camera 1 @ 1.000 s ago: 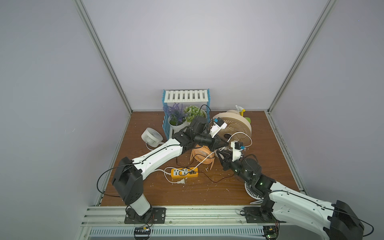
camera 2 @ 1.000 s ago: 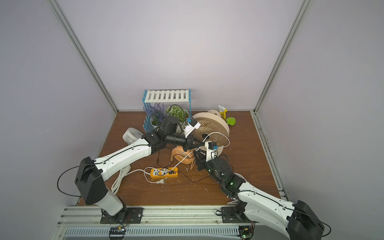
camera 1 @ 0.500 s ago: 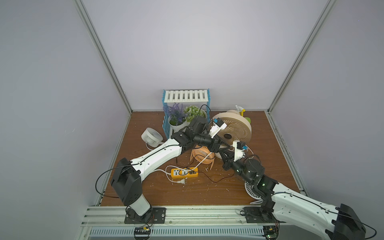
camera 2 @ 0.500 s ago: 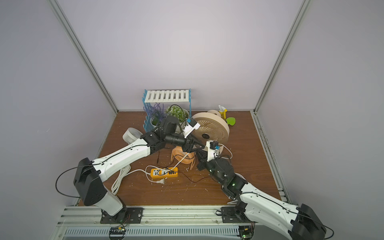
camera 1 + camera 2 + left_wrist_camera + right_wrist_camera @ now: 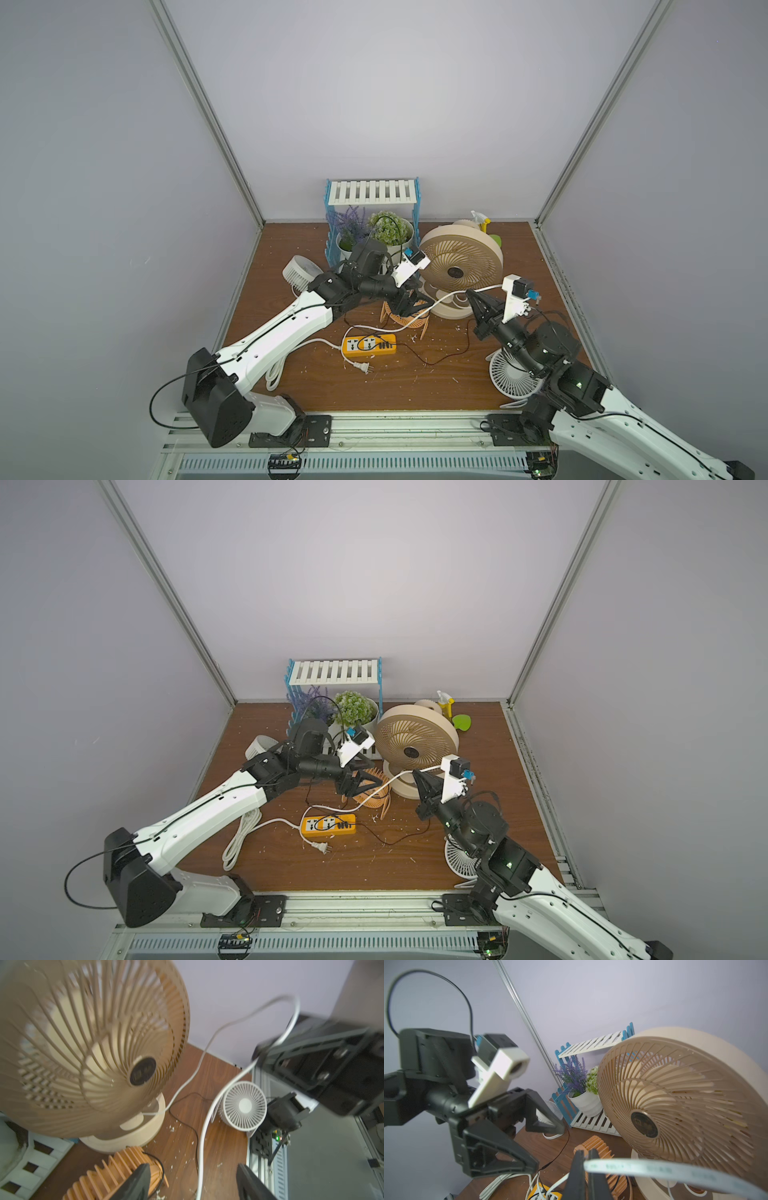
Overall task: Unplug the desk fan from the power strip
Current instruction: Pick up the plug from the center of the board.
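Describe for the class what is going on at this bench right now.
Two robot arms are working on a fan cord. The right hand is shut on the white cord that runs from the beige fan, holding it up off the table. The left hand is open, with the same cord running loose beyond its fingertips. The orange power strip lies flat on the table, and a two-pin plug lies loose beside it, in no socket.

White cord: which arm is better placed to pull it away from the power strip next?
Right, probably: the right gripper is shut on the white cord, while the left gripper is open and holds nothing.
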Action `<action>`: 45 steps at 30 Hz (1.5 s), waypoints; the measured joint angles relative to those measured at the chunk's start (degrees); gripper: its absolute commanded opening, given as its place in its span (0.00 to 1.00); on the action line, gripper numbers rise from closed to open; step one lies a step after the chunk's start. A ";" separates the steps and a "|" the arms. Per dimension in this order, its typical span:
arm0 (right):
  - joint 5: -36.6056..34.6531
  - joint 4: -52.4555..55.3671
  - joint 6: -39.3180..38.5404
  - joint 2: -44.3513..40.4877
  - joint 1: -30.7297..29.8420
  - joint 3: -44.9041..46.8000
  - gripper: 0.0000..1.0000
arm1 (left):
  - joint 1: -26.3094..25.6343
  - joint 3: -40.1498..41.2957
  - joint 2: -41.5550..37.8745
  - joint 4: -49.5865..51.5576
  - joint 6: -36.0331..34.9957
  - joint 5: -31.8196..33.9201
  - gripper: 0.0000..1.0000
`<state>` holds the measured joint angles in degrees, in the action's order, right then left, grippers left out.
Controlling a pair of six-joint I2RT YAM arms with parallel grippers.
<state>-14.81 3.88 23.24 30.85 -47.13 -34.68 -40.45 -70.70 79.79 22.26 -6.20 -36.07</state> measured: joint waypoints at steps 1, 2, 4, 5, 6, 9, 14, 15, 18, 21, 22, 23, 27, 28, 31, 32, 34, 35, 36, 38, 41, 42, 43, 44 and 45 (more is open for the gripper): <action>-0.24 0.68 -0.46 0.00 0.00 -0.79 0.00 | 0.00 0.33 0.35 1.22 -0.76 -0.33 0.69; -0.48 1.46 -1.07 0.00 0.00 -1.60 0.00 | 0.00 0.68 0.61 2.32 -1.51 -0.66 0.69; -0.79 2.45 -2.10 0.00 0.00 -2.84 0.00 | 0.00 1.44 0.85 3.93 -2.71 -1.05 0.68; -0.96 2.86 -2.62 0.02 0.00 -3.45 0.00 | 0.00 1.68 0.94 4.79 -3.28 -1.18 0.68; -1.14 3.17 -3.06 0.04 0.00 -3.96 0.00 | 0.00 1.86 0.96 5.33 -3.78 -1.29 0.68; -1.53 3.74 -4.17 0.22 0.00 -5.20 0.00 | 0.02 1.88 0.96 6.93 -5.29 -2.32 0.67; -1.75 4.22 -5.31 1.29 0.00 -6.82 0.00 | 0.00 1.88 2.25 8.79 -6.97 -6.08 0.68; -1.77 4.28 -5.51 1.55 0.00 -7.15 0.00 | 0.00 1.88 2.89 9.05 -7.10 -6.86 0.68; -1.77 4.33 -6.14 2.34 0.00 -8.13 0.00 | 0.00 2.16 4.74 9.11 -7.56 -9.05 0.68; -1.77 4.26 -6.38 2.89 0.00 -8.74 0.00 | 0.00 3.15 5.99 9.07 -8.20 -10.29 0.66; -1.77 4.26 -6.40 2.97 0.00 -8.79 0.00 | 0.00 3.39 6.25 9.09 -8.48 -10.34 0.64; -1.77 4.28 -6.38 3.08 0.00 -8.79 0.00 | 0.00 3.43 6.58 9.22 -8.92 -10.32 0.62; -1.95 4.26 -6.36 3.34 0.00 -8.79 0.00 | 0.00 3.41 7.87 9.57 -11.08 -9.77 0.47; -1.97 4.26 -6.36 3.34 0.00 -8.79 0.00 | 0.00 3.41 8.22 9.64 -11.65 -9.51 0.41; -2.01 4.26 -6.34 3.26 0.00 -8.76 0.00 | 0.00 3.15 9.27 10.08 -12.68 -8.37 0.17; -2.03 4.28 -6.34 3.19 0.00 -8.76 0.00 | 0.00 3.06 9.51 10.16 -12.98 -8.04 0.11; -2.08 4.33 -6.32 3.02 0.00 -8.72 0.00 | 0.00 2.91 9.70 10.40 -13.79 -7.08 0.01; -2.10 4.37 -6.29 2.78 0.00 -8.66 0.00 | 0.00 2.86 9.70 10.36 -14.34 -6.51 0.00; -2.10 4.37 -6.27 2.64 0.00 -8.52 0.00 | 0.00 2.82 9.68 10.25 -14.84 -5.84 0.00; -2.03 4.68 -6.10 2.25 0.00 -8.09 0.00 | 0.00 2.78 9.68 9.97 -15.15 -4.13 0.00; -1.68 4.70 -5.73 1.99 0.00 -7.23 0.00 | 0.00 2.78 9.18 9.31 -15.26 -1.62 0.00; -1.53 4.70 -5.57 1.99 0.00 -6.88 0.00 | 0.00 2.78 8.70 8.85 -15.17 -0.70 0.00; -1.38 4.68 -5.22 1.99 0.00 -6.45 0.00 | 0.00 2.78 8.09 8.35 -15.06 -0.07 0.00; -1.20 4.68 -4.85 1.99 0.00 -6.01 0.00 | 0.00 2.78 7.30 7.87 -14.78 0.59 0.00; -0.94 4.66 -4.52 1.99 0.00 -5.60 0.00 | 0.00 2.78 6.36 7.15 -14.49 1.07 0.00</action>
<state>-15.75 8.54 18.72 32.84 -47.13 -40.27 -40.45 -67.92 86.15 29.41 -20.69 -35.00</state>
